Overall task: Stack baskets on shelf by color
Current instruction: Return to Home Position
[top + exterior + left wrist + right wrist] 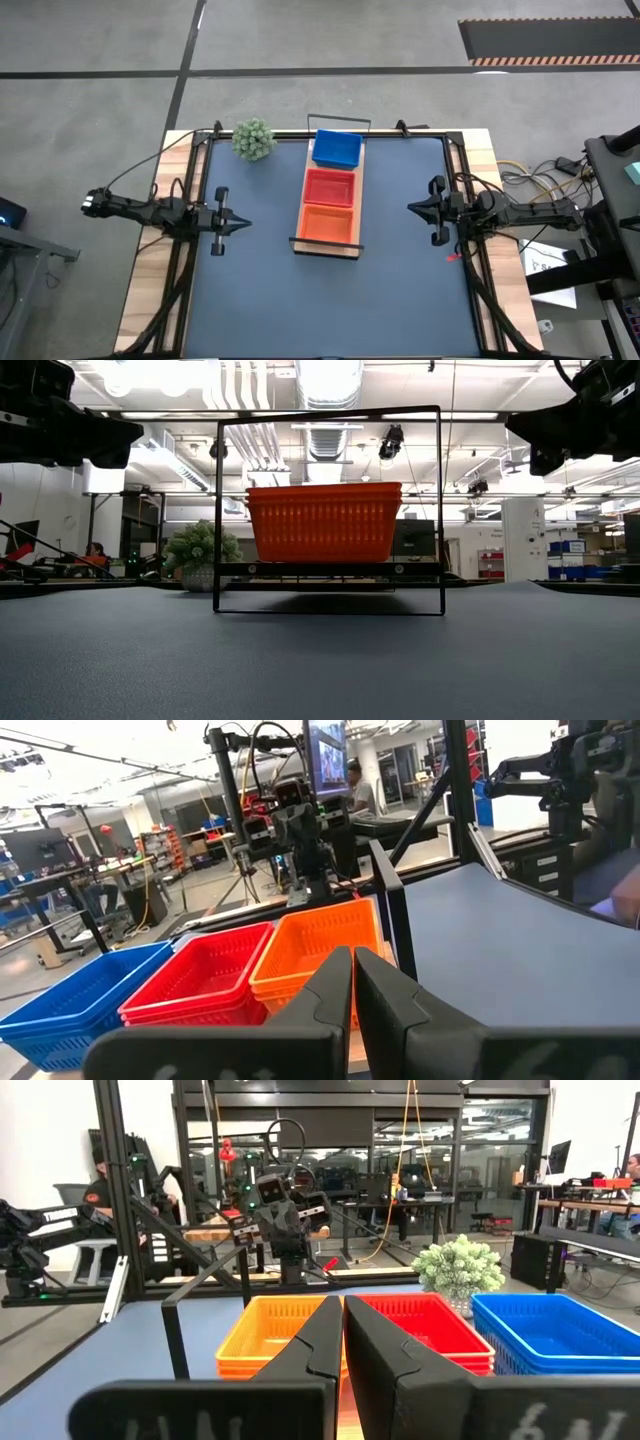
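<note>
Three stacks of baskets stand in a row on the light-wood shelf (pixel 359 180): blue (pixel 336 149) at the far end, red (pixel 329 187) in the middle, orange (pixel 326 224) at the near end. They also show in the left wrist view as blue (pixel 70 1005), red (pixel 195 982) and orange (pixel 318 950). In the low view the orange stack (pixel 324 521) sits inside the black wire rail (pixel 217 510). My left gripper (pixel 244 226) is shut and empty, left of the shelf. My right gripper (pixel 411 207) is shut and empty, right of the shelf.
A fuzzy green plant ball (pixel 254 139) stands at the far left of the dark-blue mat (pixel 330 300), beside the shelf's far end. Open mat lies in front of the shelf and between it and each gripper. People sit in the room behind.
</note>
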